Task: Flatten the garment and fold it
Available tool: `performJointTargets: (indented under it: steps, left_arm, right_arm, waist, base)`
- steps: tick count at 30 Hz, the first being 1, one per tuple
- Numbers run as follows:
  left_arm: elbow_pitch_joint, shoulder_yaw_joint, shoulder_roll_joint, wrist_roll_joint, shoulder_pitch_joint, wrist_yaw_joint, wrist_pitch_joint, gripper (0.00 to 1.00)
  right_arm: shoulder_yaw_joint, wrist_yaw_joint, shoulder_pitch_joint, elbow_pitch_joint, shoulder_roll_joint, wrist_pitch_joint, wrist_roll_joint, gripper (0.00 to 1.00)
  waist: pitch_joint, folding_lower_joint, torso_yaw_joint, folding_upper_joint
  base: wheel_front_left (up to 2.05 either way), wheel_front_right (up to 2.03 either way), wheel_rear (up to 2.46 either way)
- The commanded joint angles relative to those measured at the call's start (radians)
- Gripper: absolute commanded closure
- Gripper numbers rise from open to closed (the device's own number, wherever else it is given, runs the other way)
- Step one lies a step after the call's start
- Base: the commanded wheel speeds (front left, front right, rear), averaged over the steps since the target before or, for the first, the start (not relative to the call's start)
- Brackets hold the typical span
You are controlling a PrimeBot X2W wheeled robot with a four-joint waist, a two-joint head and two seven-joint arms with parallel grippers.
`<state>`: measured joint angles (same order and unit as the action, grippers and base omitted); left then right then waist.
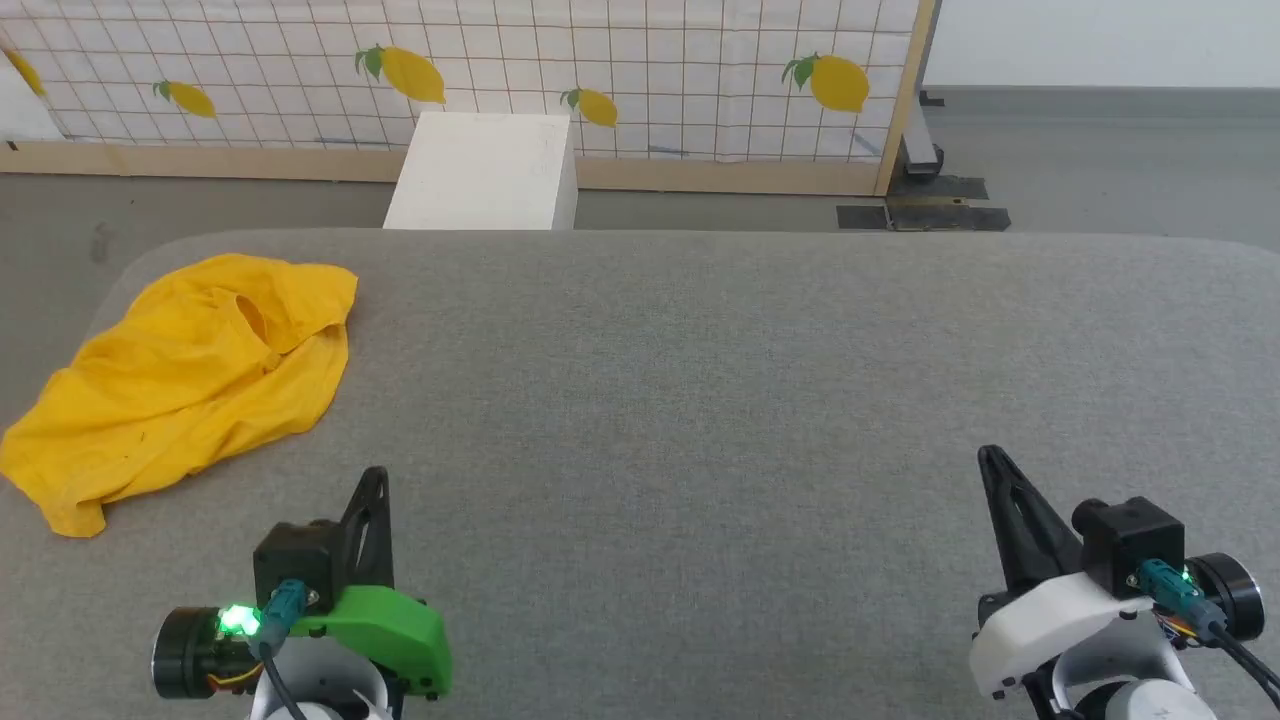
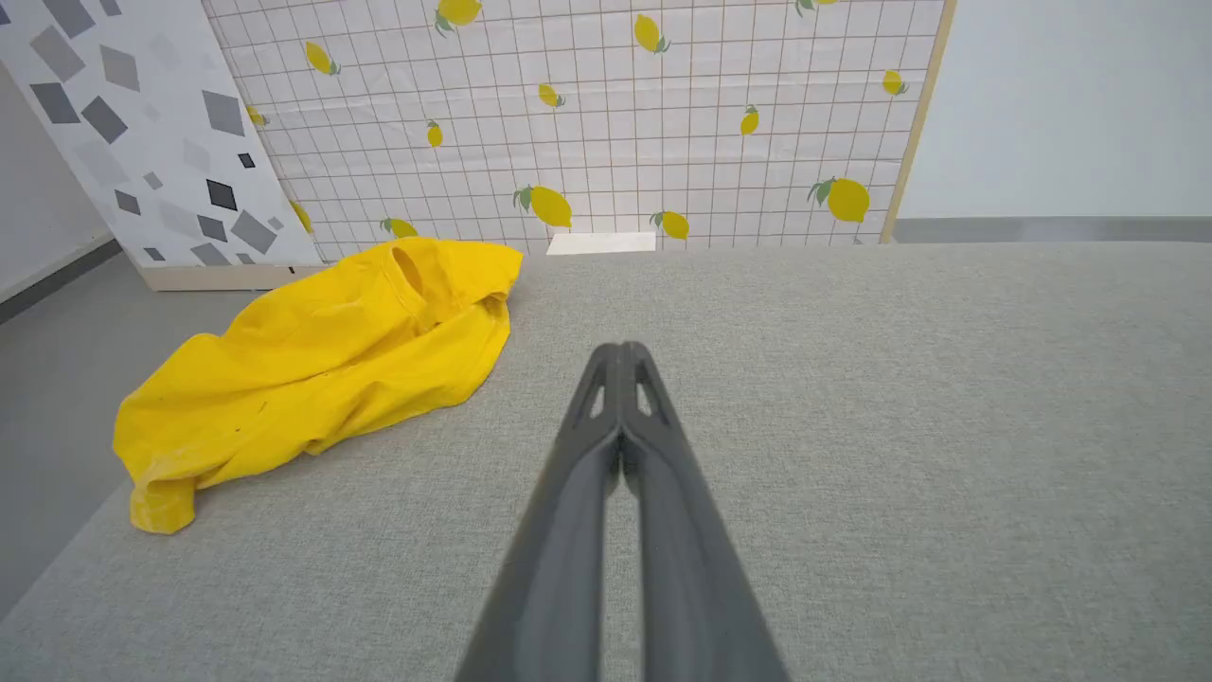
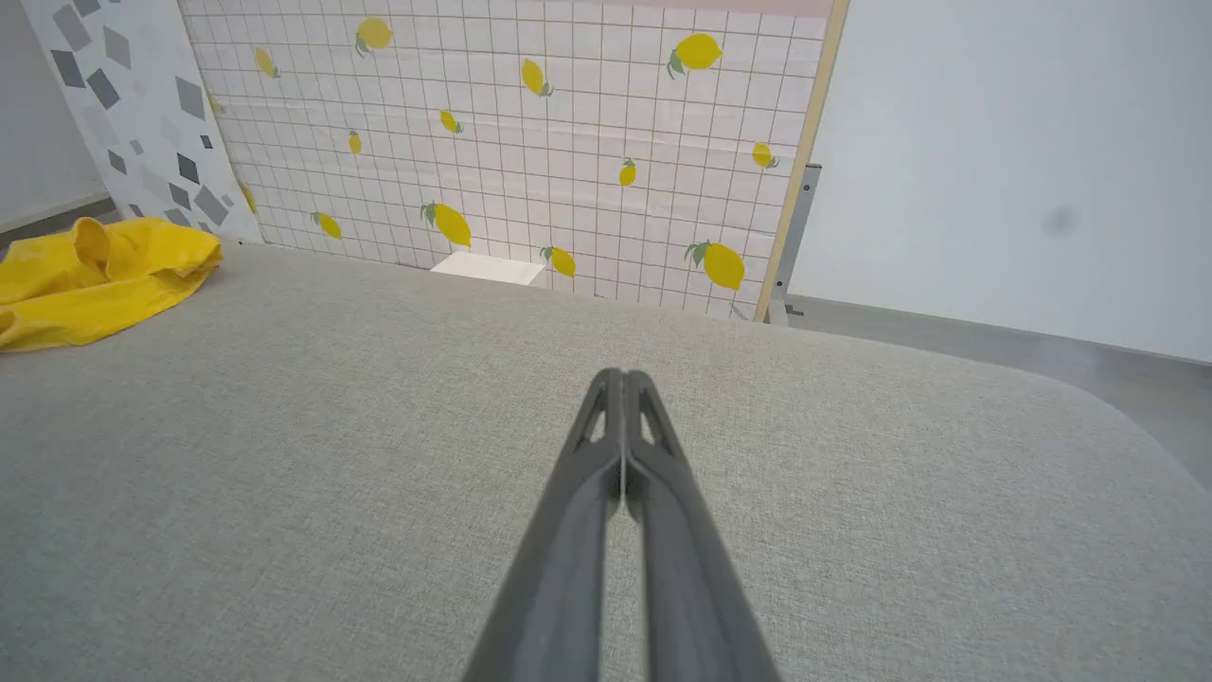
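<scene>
The bright yellow garment [image 1: 190,370] lies crumpled at the far left of the grey table [image 1: 700,400], one end hanging near the left edge. Its print is hidden in the folds. The garment [image 2: 322,355] sits ahead and left of the fingers in the left wrist view, and the garment [image 3: 95,275] shows at the left edge of the right wrist view. My left gripper [image 1: 375,480] is shut and holds nothing, raised well above the table at the front left, just right of the cloth. My right gripper [image 1: 992,458] is shut too, far from the garment at the front right.
A white box [image 1: 485,170] stands on the floor behind the table. Behind it runs a lemon-print grid panel [image 1: 600,70] with a wooden frame. A grey-speckled panel [image 2: 142,123] stands to the left. The table's rounded right corner [image 3: 1117,426] drops to the floor.
</scene>
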<state>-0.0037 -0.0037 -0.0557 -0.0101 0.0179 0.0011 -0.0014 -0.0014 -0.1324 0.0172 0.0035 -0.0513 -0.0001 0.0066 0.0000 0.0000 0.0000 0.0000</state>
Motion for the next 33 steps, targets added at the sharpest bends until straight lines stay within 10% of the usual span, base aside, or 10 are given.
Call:
performJointTargets:
  steps: [1,24,25,33]
  left_arm:
    - [0.004,0.004,0.005,0.01,-0.018,-0.001,0.001,1.0]
    - [0.004,0.004,0.005,0.01,-0.018,-0.001,0.001,1.0]
    - [0.0,0.0,0.0,0.0,0.0,0.0,0.0,0.0]
    - [-0.001,-0.004,0.0,-0.005,0.004,0.0,-0.009,0.0]
  right_arm:
    - [0.001,0.002,-0.017,-0.004,0.001,0.0,-0.007,1.0]
    - [0.001,0.002,-0.017,-0.004,0.001,0.0,-0.007,1.0]
    - [0.0,0.0,0.0,0.0,0.0,0.0,0.0,0.0]
    - [-0.01,0.0,0.002,0.004,0.0,-0.009,0.009,0.0]
  waist:
    - [0.0,0.0,0.0,0.0]
    - [0.0,0.0,0.0,0.0]
    - [0.0,0.0,0.0,0.0]
    - [0.0,0.0,0.0,0.0]
  base:
    - [0.0,0.0,0.0]
    - [0.0,0.0,0.0]
    - [0.0,0.0,0.0]
    - [0.0,0.0,0.0]
